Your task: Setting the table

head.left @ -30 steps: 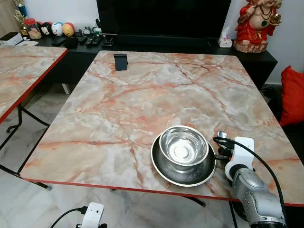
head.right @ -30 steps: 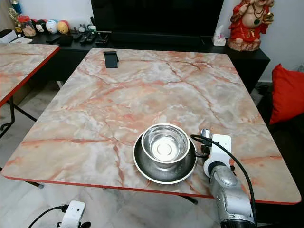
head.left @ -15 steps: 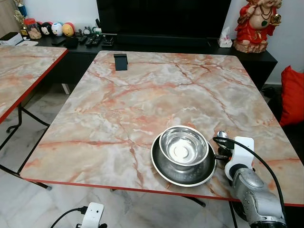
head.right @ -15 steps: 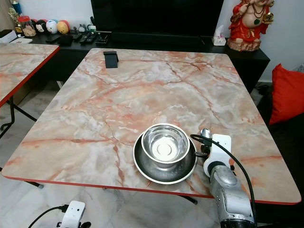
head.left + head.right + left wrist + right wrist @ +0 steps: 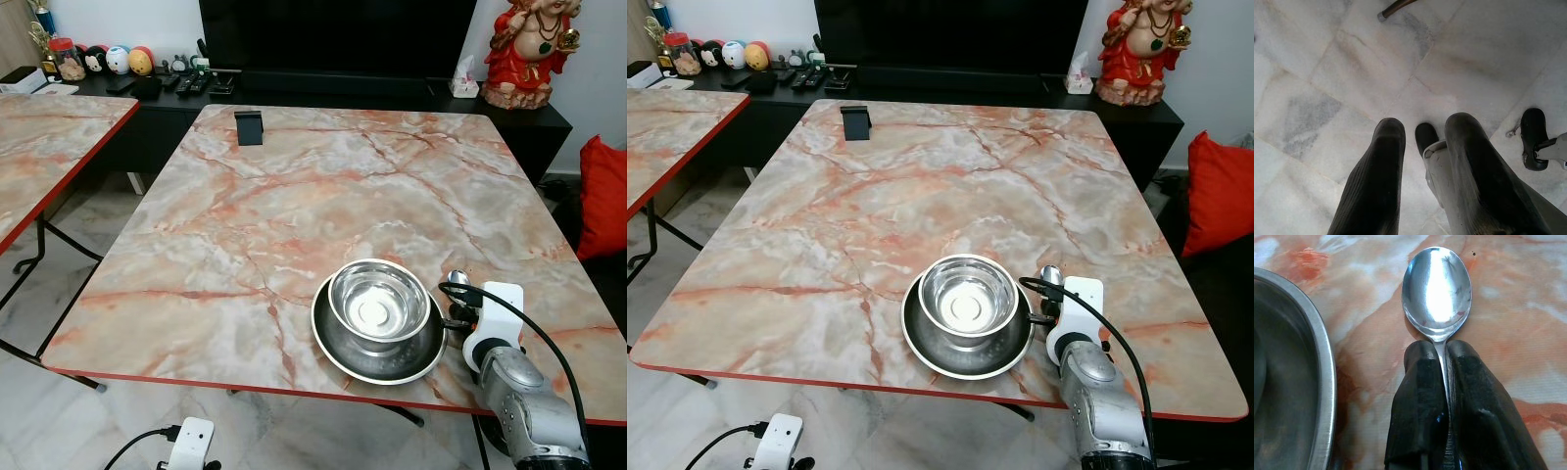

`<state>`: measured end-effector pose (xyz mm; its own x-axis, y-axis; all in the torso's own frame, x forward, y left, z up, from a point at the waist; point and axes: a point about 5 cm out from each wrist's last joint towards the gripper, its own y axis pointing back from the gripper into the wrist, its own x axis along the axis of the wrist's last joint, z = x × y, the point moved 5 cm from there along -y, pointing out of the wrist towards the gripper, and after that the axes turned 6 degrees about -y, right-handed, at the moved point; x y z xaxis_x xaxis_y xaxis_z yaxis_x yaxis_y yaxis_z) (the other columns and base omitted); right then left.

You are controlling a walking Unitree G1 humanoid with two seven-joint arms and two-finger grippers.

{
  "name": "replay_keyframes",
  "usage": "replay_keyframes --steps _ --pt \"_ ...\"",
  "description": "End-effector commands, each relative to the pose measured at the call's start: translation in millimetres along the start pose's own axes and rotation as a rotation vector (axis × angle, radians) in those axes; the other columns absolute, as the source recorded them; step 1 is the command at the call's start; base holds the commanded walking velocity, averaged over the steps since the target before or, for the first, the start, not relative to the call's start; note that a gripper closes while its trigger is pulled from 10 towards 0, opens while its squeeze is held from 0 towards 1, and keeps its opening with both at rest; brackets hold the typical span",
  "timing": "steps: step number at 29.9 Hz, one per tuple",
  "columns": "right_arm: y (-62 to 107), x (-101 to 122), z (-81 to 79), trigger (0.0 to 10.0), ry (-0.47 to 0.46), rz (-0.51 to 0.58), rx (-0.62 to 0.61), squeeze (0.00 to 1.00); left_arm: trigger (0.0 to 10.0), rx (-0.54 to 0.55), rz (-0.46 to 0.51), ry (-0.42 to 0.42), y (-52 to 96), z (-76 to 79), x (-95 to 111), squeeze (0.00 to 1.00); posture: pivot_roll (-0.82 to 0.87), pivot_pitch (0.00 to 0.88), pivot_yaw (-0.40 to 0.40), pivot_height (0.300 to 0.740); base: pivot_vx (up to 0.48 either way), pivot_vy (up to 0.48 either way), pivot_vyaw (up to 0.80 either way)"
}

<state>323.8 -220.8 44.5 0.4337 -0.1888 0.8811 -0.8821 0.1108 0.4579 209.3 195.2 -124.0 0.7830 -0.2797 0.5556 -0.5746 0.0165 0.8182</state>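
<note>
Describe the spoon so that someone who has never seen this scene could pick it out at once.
Start at the big marble-patterned table and go to its near right part, where a steel bowl sits in a steel plate. Just right of the plate lies the spoon, its handle clamped in the right gripper. It is the only cutlery there, a small shiny oval on the marble.

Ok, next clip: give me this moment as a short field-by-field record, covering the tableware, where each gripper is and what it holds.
surface: marble-pattern table with red edge
tableware: steel bowl sitting inside a wider steel plate, near the table's front edge
spoon: spoon beside the plate, on its right, bowl end pointing away from the robot
right gripper: right gripper closed on the spoon's handle, low over the table
left gripper: left gripper hanging over the floor, fingers apart, nothing between them
far end: small black stand
</note>
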Motion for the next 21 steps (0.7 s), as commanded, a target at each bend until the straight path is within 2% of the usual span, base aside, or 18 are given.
replay_keyframes --steps 1,10,11,12,13,21 --pt "-1.5 1.6 -0.8 10.0 -0.014 0.001 0.002 0.14 10.0 -0.007 -0.029 -0.007 0.7 2.1 -7.0 0.00 -0.02 0.000 -0.024 0.740 0.000 0.000 0.00" --pt "-1.6 1.2 -2.2 10.0 -0.017 -0.001 0.006 0.15 10.0 -0.008 -0.029 -0.009 0.7 2.1 -7.1 0.00 -0.02 0.000 -0.024 0.740 0.000 0.000 0.00" --pt "-1.5 1.0 -2.4 10.0 -0.016 -0.001 0.007 0.16 10.0 -0.008 -0.029 -0.009 0.7 2.1 -7.2 0.00 -0.02 0.000 -0.024 0.740 0.000 0.000 0.00" --pt "-1.4 0.8 -2.3 10.0 -0.017 -0.001 0.006 0.24 10.0 -0.009 -0.030 -0.010 0.7 2.2 -7.3 0.00 -0.02 0.000 -0.024 0.740 0.000 0.000 0.00" --pt "-1.3 0.7 -2.3 10.0 -0.017 -0.002 0.006 0.26 10.0 -0.010 -0.030 -0.011 0.7 2.1 -7.4 0.00 -0.02 0.000 -0.024 0.740 0.000 0.000 0.00" --pt "-1.4 0.0 -1.9 10.0 -0.013 -0.003 0.005 0.27 10.0 -0.010 -0.032 -0.012 0.7 2.2 -7.5 0.00 -0.02 0.000 -0.024 0.740 0.000 0.000 0.00"
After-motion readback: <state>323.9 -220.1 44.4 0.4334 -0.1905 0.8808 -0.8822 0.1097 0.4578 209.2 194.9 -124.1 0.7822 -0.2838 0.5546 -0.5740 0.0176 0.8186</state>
